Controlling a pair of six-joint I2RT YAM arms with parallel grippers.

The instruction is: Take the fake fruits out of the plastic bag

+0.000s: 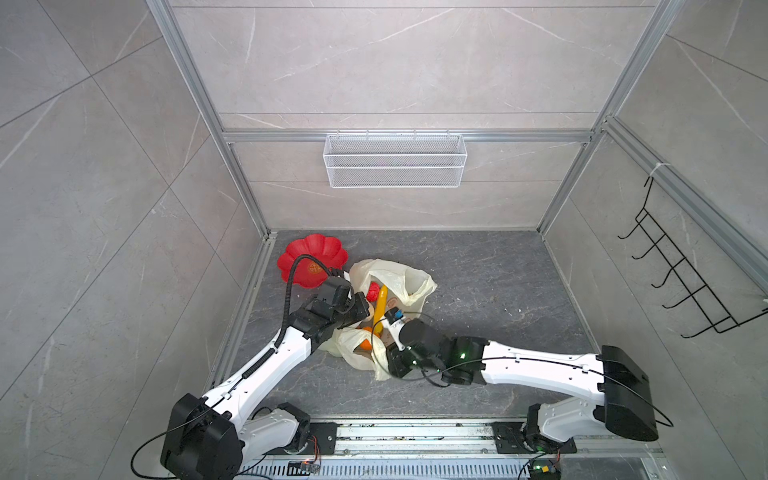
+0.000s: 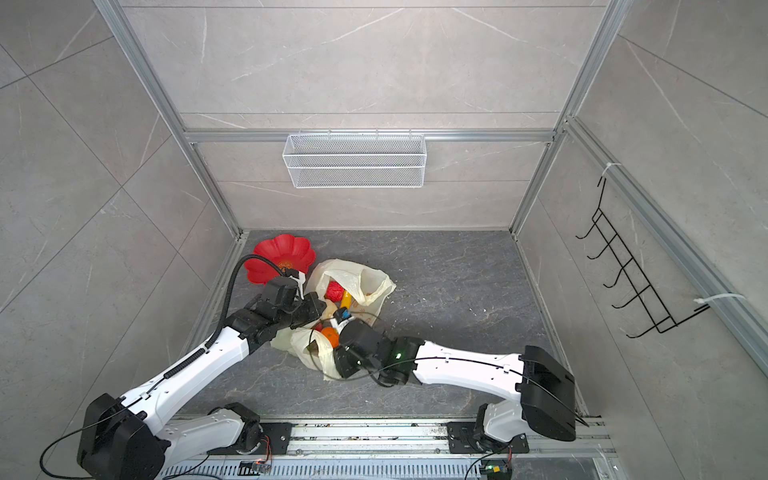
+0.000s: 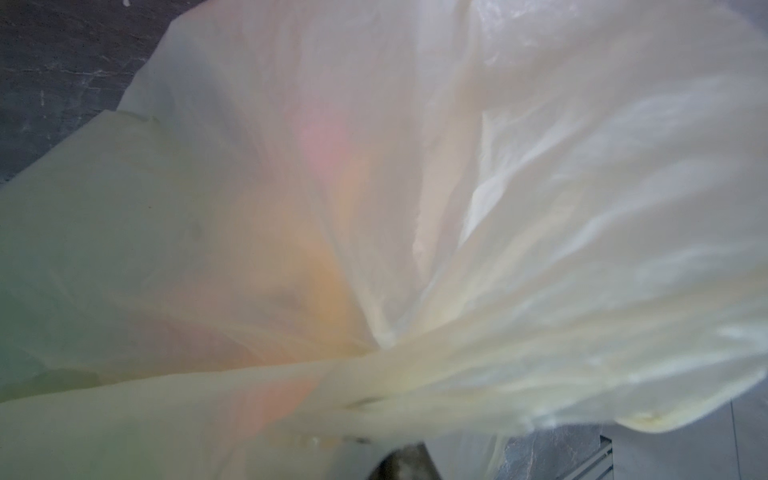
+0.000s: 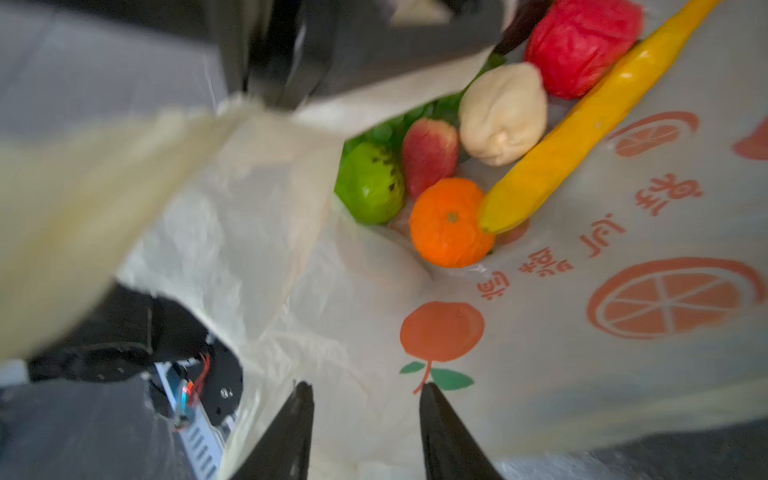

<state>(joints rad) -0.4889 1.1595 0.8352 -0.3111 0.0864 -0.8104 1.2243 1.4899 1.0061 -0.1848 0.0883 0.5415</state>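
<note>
The plastic bag (image 1: 399, 278) lies on the table (image 1: 478, 282), lower centre in both top views. Inside are a banana (image 4: 582, 133), orange (image 4: 451, 222), apple (image 4: 582, 41), peach (image 4: 503, 112), strawberry (image 4: 430, 156) and green fruit (image 4: 370, 183). The left pincer (image 1: 365, 308) is clamped on its rim, and the right pincer (image 4: 368, 399) is half-wide, holding nothing.

Thin crinkly translucent plastic bag (image 4: 291, 291), glossy plastic banana (image 4: 582, 133), wrinkle-skinned red apple (image 4: 582, 45), matt marbled table (image 1: 478, 282), white wire-mesh basket (image 1: 395, 162).

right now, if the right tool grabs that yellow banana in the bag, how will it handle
Probably stiff and light: the banana holds its long curve with its tip against the orange. Its glossy skin looks slippery, so it may twist out of a grip near one end. Lifted, it could set the round orange rolling.
</note>
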